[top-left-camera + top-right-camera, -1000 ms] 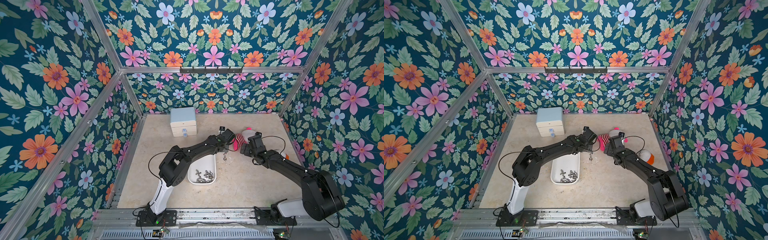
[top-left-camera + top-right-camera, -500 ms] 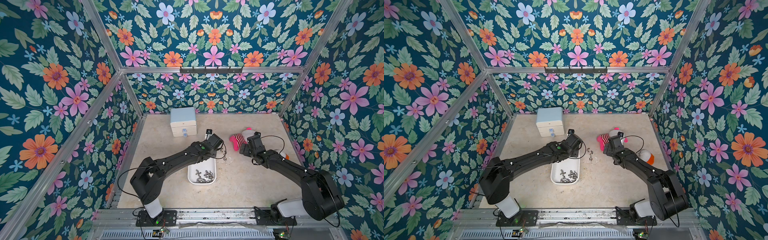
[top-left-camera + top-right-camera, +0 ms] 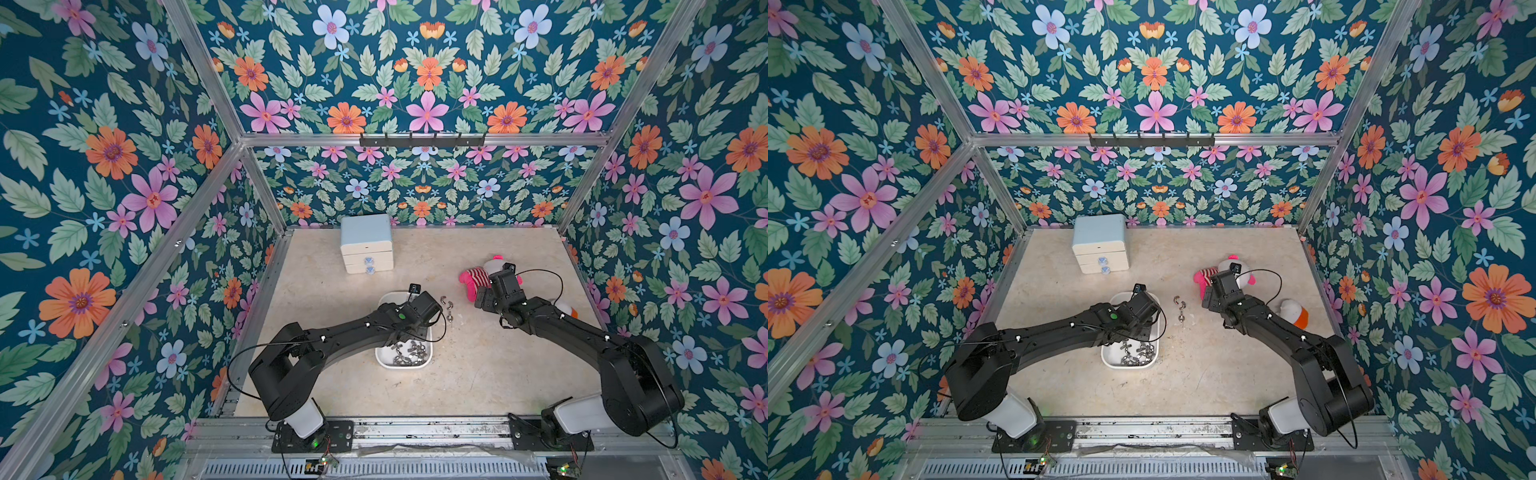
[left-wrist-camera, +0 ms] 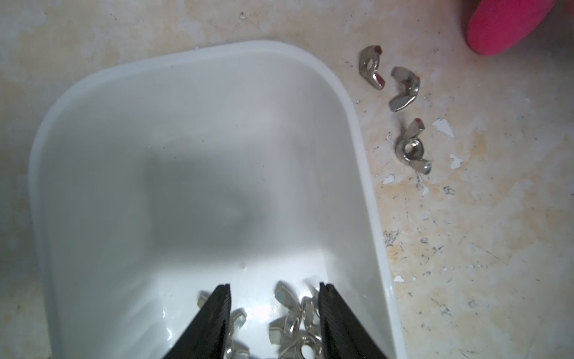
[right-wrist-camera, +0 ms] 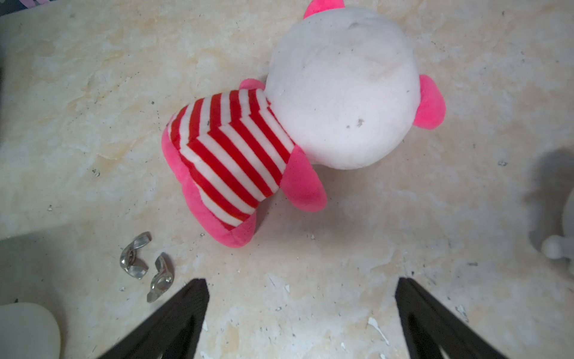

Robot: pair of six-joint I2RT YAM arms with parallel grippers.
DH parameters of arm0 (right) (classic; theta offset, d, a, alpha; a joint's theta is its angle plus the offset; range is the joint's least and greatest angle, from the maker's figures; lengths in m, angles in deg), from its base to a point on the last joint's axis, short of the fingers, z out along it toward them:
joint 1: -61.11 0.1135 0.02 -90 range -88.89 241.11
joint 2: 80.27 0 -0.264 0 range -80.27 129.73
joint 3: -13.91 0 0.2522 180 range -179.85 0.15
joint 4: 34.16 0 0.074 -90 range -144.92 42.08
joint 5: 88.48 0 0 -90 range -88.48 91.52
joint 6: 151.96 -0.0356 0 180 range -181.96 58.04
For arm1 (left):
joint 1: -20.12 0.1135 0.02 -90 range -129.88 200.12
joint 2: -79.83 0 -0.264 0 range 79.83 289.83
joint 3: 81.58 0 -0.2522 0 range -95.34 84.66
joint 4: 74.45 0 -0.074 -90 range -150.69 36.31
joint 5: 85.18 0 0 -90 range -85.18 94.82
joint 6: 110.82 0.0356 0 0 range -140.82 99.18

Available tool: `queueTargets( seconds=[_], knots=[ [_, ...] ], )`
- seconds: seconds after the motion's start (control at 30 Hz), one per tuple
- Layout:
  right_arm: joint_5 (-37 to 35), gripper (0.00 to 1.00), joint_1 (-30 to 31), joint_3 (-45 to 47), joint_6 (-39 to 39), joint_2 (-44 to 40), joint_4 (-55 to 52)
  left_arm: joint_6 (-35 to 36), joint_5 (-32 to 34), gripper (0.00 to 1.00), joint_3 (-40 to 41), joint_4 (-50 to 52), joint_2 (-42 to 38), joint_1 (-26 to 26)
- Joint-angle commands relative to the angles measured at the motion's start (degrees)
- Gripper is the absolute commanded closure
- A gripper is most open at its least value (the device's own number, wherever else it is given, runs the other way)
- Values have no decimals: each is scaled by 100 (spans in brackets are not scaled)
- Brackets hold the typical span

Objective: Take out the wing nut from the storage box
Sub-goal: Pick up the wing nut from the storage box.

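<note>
The storage box (image 3: 427, 360) (image 3: 1106, 360) is a white tub near the table's middle, with several wing nuts (image 3: 409, 353) (image 3: 1138, 355) piled at its near end. Three more wing nuts (image 3: 447, 305) (image 3: 1179, 306) (image 4: 403, 88) lie on the table just right of the box rim (image 4: 357, 124). My left gripper (image 4: 275, 295) hangs open inside the box over the pile, with nuts lying loose between its fingers (image 4: 222, 303). My right gripper (image 5: 301, 286) (image 3: 482, 297) stands open over bare table, holding nothing, with two of the loose nuts (image 5: 133, 255) beside it.
A pink and white plush toy (image 3: 473, 276) (image 5: 279, 130) lies just beyond the right gripper. A white and orange object (image 3: 567, 309) (image 3: 1293, 313) sits behind the right arm. A pale-blue-topped mini chest of drawers (image 3: 366, 243) (image 3: 1100, 243) stands at the back.
My left gripper has drawn back from the spot beside the plush toy, leftward and toward the front, to above the box. The right arm has stayed still.
</note>
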Motion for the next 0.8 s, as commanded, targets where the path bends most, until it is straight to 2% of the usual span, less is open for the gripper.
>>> queueTargets(
  seconds=[0.0, 0.77],
  knots=[
    [-83, 1, 8, -74, -18, 12, -106, -155, -36, 51, 79, 73, 12, -72],
    [-8, 1, 17, -235, -29, 196, -48, -449, -99, 64, 276, 126, 465, -530]
  ],
)
